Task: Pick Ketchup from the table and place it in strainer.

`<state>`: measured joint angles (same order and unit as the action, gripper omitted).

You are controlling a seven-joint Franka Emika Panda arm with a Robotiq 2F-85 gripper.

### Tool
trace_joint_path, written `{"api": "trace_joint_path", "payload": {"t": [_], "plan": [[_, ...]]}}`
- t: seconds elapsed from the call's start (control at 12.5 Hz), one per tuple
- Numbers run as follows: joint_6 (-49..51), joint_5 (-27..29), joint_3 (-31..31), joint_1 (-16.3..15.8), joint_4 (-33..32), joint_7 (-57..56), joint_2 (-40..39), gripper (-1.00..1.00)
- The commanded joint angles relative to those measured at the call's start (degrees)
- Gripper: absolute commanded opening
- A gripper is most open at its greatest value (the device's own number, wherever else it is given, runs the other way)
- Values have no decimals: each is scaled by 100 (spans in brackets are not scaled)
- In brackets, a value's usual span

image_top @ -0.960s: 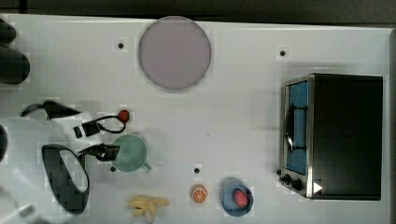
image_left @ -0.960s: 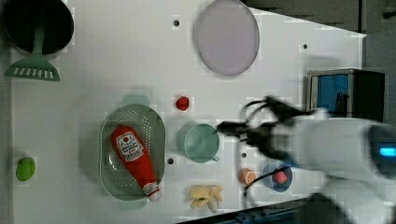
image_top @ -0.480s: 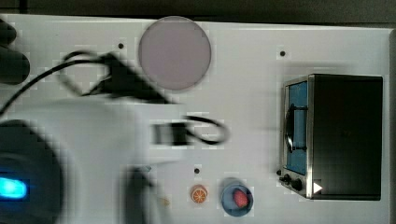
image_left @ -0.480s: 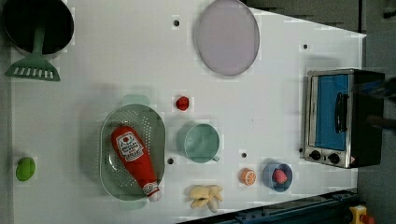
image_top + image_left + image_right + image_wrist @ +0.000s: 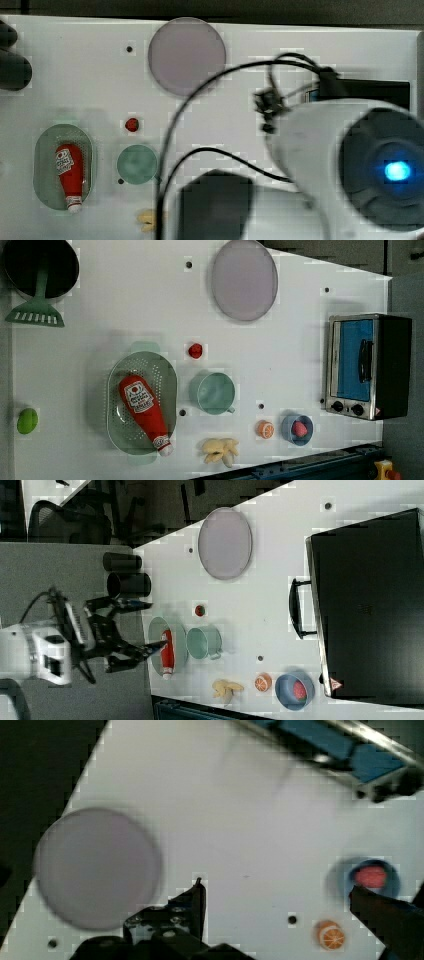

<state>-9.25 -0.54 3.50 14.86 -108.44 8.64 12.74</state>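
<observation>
Ketchup (image 5: 142, 409): a small red squeeze bottle with a white label and white cap, tapering toward the cap. It lies on its side inside the strainer (image 5: 167, 377), lower left of the left view, cap pointing to the frame's bottom and resting at the basket's lower rim. The top view shows the same arrangement at its lower left: Ketchup (image 5: 70, 172) within the pale green oval strainer (image 5: 40, 155).

My gripper (image 5: 141, 628) appears at the left of the right view, fingers spread wide and holding nothing; in the wrist view the two dark fingers stand well apart, above bare table near the grey plate (image 5: 97, 865).

Risk, as I judge it: the cap end sits on the rim, so a knock from my arm or its trailing cables could roll the bottle out. The round green cup (image 5: 215, 392) just beside the strainer could be clipped likewise.
</observation>
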Motion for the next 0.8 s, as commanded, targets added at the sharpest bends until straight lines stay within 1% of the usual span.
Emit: {"api": "trace_joint_path", "payload": {"t": [0.08,0.32,0.48,0.8], "plan": [[13,40,365,-261,-99,-418,-47,100],[67,153,496,-274,-91,-327,-41,100],[402,189,534,-295,-89,-328,-40,100],[341,188,567,-298,-89,-329,-44,100]]}}
